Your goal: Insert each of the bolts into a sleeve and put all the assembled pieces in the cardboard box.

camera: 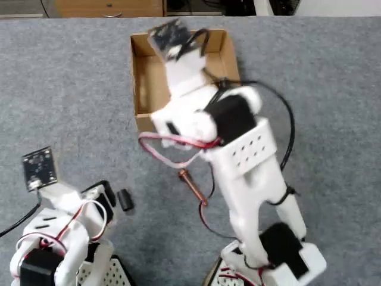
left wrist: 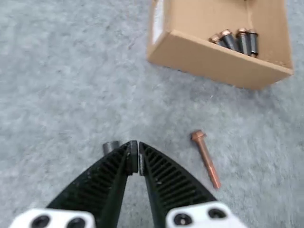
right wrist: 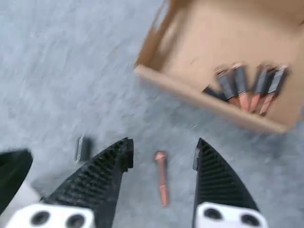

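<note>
Below the spread right jaws lies the bolt (right wrist: 162, 178)

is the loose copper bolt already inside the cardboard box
No, the copper bolt lies on the grey table surface outside the cardboard box, in front of its near wall.

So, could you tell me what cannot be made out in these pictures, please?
High view: the right arm covers most of the cardboard box, hiding its contents.
Left wrist view: the fingers of the left gripper partly hide the sleeve; the picture's edge cuts off the box's far wall.
</note>
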`<state>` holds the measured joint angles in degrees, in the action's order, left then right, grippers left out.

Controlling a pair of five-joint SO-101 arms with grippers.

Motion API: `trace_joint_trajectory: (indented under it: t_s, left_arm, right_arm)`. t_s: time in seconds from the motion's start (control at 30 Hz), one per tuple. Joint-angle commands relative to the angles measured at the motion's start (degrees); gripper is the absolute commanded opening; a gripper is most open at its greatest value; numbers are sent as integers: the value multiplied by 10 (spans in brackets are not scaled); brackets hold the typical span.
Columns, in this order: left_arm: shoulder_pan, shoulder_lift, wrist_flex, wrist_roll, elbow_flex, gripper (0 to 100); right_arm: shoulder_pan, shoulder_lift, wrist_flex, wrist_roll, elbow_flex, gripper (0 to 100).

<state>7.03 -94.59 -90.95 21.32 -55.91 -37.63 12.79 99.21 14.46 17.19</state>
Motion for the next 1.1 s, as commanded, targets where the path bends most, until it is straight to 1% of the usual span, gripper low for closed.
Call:
trace_joint_trajectory:
  t_s: [0.0,0.13,0.27,0.4,0.53,0.67,0.83,1.0,1.07]
  left_arm:
    - [-51,0,-9,-5,34,19]
    - [-86,-3,-8,-2,35,19]
    - [-176,-3,-9,-6,33,19]
    - [-256,-3,-9,-6,32,19]
    - [-367,-3,-8,-8,33,19]
    - [-438,-3,-7,-61,31,19]
    - [-533,-3,-3,-102,30,19]
    - [-661,-3,-4,-145,97,19]
    - [-695,-3,-4,-164,116,19]
  right_arm:
    - [-51,51,-39,91,-76,199]
    - [-102,53,-72,194,-133,199]
    - [-136,30,-105,244,-180,199]
    - [-163,-7,-140,248,-190,199]
    - [-181,-51,-171,248,-189,199]
    - [-205,-91,-174,248,-189,199]
    - [-216,-133,-178,248,-192,199]
    - [-218,-215,-199,248,-193,199]
    - [-233,-247,-197,248,-191,199]
